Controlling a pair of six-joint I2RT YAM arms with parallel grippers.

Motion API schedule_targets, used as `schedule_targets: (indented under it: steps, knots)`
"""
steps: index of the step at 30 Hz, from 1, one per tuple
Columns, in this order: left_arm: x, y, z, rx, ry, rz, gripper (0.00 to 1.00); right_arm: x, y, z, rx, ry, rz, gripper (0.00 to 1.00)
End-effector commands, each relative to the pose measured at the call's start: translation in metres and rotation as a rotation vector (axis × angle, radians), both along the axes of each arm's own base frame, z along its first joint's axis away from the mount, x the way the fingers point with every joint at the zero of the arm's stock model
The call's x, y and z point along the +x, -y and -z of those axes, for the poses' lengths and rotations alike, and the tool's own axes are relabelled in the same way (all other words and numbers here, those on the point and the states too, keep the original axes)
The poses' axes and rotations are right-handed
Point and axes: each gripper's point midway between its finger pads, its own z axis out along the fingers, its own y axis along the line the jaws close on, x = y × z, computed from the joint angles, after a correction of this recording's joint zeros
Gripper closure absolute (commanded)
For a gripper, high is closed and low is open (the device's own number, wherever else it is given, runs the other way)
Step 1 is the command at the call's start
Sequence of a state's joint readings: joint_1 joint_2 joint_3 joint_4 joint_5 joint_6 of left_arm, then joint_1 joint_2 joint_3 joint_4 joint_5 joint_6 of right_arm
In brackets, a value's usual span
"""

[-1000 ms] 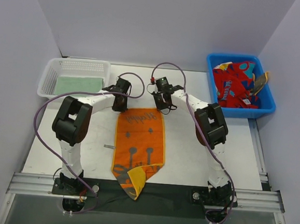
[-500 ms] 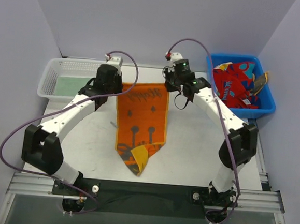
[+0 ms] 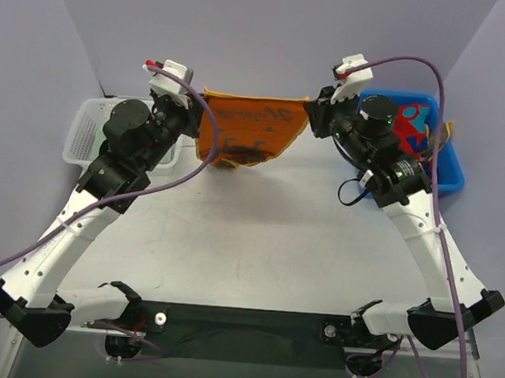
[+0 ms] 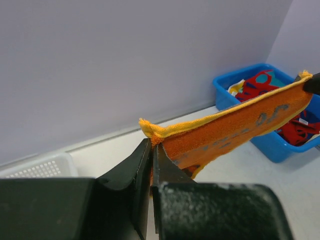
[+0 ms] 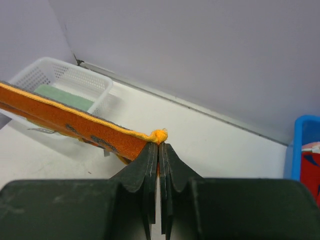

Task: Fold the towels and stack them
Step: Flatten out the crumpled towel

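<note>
Left fingers (image 4: 136, 167) are clamped on one top corner of the orange towel (image 3: 248, 127) and right fingers (image 5: 176, 170) on the other, with the yellow hem bunched at each tip. You have both arms stretched long and high toward the back wall, so the fuzzy, dark-marked cloth hangs between them over the far part of the desk (image 3: 275, 235), top edge nearly taut. A flat pale green towel (image 5: 62, 96) lies in the white mesh basket (image 3: 87, 119) on the left, and crumpled red towels (image 3: 411, 123) fill the blue plastic bin (image 3: 446, 174) on the right.
</note>
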State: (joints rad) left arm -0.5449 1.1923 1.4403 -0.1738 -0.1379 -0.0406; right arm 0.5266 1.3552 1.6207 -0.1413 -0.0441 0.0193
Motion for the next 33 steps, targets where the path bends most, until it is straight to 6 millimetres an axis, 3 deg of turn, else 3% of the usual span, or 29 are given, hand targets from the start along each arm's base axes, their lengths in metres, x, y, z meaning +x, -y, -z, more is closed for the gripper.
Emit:
schedule_targets:
  steps: [1, 3, 4, 6, 7, 13, 17, 20, 21, 25, 28, 30, 31, 32, 33]
  knots:
    - [-0.035, -0.027, -0.065, -0.012, 0.178, -0.070, 1.00, -0.034, 0.020, -0.057, 0.027, 0.157, -0.009, 1.00]
    - [-0.049, -0.026, -0.073, -0.019, 0.196, -0.056, 1.00, -0.049, 0.020, -0.062, 0.039, 0.175, -0.039, 1.00]
    - [-0.063, -0.025, -0.080, -0.035, 0.215, -0.032, 1.00, -0.066, 0.024, -0.073, 0.057, 0.206, -0.070, 1.00]
    - [-0.085, -0.031, -0.090, -0.054, 0.245, 0.002, 1.00, -0.081, 0.026, -0.072, 0.070, 0.210, -0.098, 1.00]
    - [-0.095, -0.028, -0.093, -0.069, 0.253, 0.033, 1.00, -0.099, 0.030, -0.082, 0.090, 0.240, -0.125, 1.00]
    - [-0.152, -0.038, -0.107, -0.137, 0.305, 0.187, 1.00, -0.155, 0.045, -0.092, 0.126, 0.264, -0.213, 1.00]
    - [-0.165, -0.037, -0.105, -0.136, 0.285, 0.239, 1.00, -0.166, 0.056, -0.095, 0.155, 0.261, -0.191, 1.00]
    - [-0.155, -0.032, -0.099, -0.122, 0.256, 0.222, 1.00, -0.163, 0.059, -0.098, 0.159, 0.262, -0.162, 1.00]
    - [-0.144, -0.026, -0.089, -0.103, 0.226, 0.210, 1.00, -0.159, 0.058, -0.096, 0.155, 0.254, -0.154, 1.00]
    - [-0.106, -0.010, -0.048, -0.037, 0.119, 0.134, 1.00, -0.118, 0.036, -0.054, 0.095, 0.122, -0.136, 1.00]
    - [-0.092, 0.011, -0.017, -0.012, 0.038, 0.168, 1.00, -0.092, 0.017, 0.001, 0.056, -0.024, -0.139, 1.00]
    - [-0.087, 0.023, 0.000, -0.020, -0.012, 0.194, 1.00, -0.080, 0.009, 0.049, 0.030, -0.137, -0.129, 0.90]
    - [-0.086, 0.034, 0.016, -0.010, -0.048, 0.234, 1.00, -0.076, 0.009, 0.061, 0.034, -0.161, -0.108, 0.87]
    - [-0.083, 0.044, 0.027, -0.030, -0.089, 0.254, 1.00, -0.073, 0.010, 0.092, 0.013, -0.222, -0.090, 0.78]
    - [-0.082, 0.051, 0.037, -0.038, -0.114, 0.268, 1.00, -0.070, 0.010, 0.105, 0.011, -0.244, -0.080, 0.72]
